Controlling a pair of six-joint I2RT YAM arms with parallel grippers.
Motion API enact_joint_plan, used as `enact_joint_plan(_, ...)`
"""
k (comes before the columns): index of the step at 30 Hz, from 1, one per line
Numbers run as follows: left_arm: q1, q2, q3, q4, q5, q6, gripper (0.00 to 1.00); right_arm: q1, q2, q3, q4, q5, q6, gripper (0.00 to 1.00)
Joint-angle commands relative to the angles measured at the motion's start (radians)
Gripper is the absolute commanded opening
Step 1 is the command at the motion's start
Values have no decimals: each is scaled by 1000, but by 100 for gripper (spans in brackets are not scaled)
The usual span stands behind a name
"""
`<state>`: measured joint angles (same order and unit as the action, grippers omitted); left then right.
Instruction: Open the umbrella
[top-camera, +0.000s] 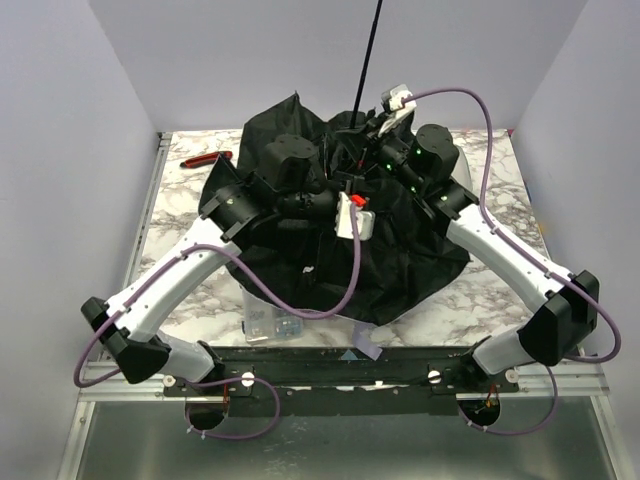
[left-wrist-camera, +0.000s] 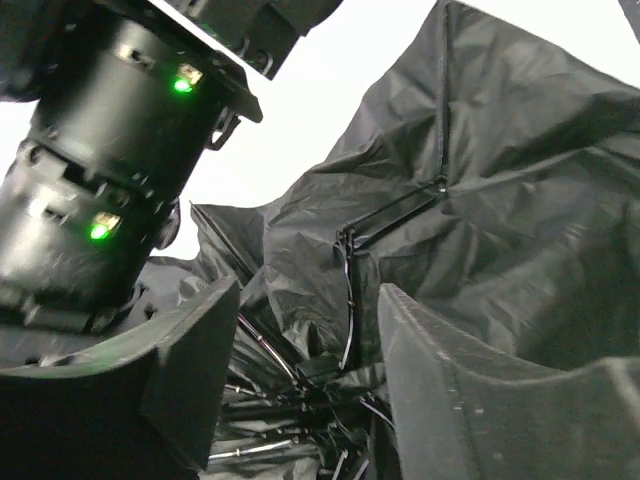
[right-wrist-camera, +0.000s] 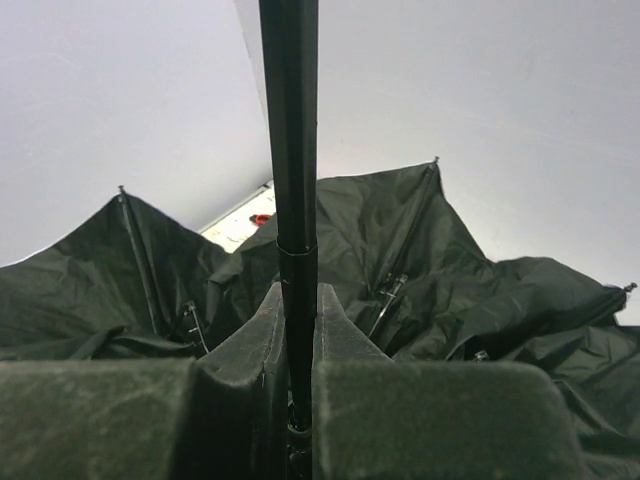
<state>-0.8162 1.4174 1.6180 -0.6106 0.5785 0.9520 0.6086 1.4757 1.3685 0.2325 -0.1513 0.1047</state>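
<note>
Near edge of grey-veined marble table (top-camera: 440, 300): clear plastic parts box (top-camera: 268, 322), half tucked under fabric. Mid-table: compact folding umbrella (top-camera: 400, 270), crumpled black lining up, canopy down, partly spread, not yet taut. Left gripper (left-wrist-camera: 305, 330): jaws apart, nothing clamped, poked in among thin metal ribs (left-wrist-camera: 262, 345), likely placed there to spread the canopy from inside. Further back, right of centre: right gripper (right-wrist-camera: 297, 300) pinched tight on thin black shaft (right-wrist-camera: 288, 120), holding it roughly upright, probably as a brace for the frame. Judged mid-task, frame not locked out. Far left: red-handled tool (top-camera: 205, 158), right beside the canopy's edge, untouched.
</note>
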Motion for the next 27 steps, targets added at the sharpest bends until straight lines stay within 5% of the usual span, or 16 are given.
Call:
enact_joint_plan(1, 58, -38, 3, -81, 92, -45, 52, -3, -56, -26, 104, -32, -34, 0)
enact_joint_plan(8, 219, 31, 70, -99, 13, -247, 44, -3, -83, -50, 131, -44, -52, 0)
enact_joint_plan(19, 456, 80, -148, -30, -107, -336, 40, -16, -96, -12, 133, -48, -60, 0)
enact_joint_plan(22, 506, 79, -111, -41, -41, -384, 41, -27, -95, -6, 126, -67, -62, 0)
enact_joint_plan(27, 515, 0, -87, 107, 181, -517, 55, -31, -95, -18, 130, -157, -37, 0)
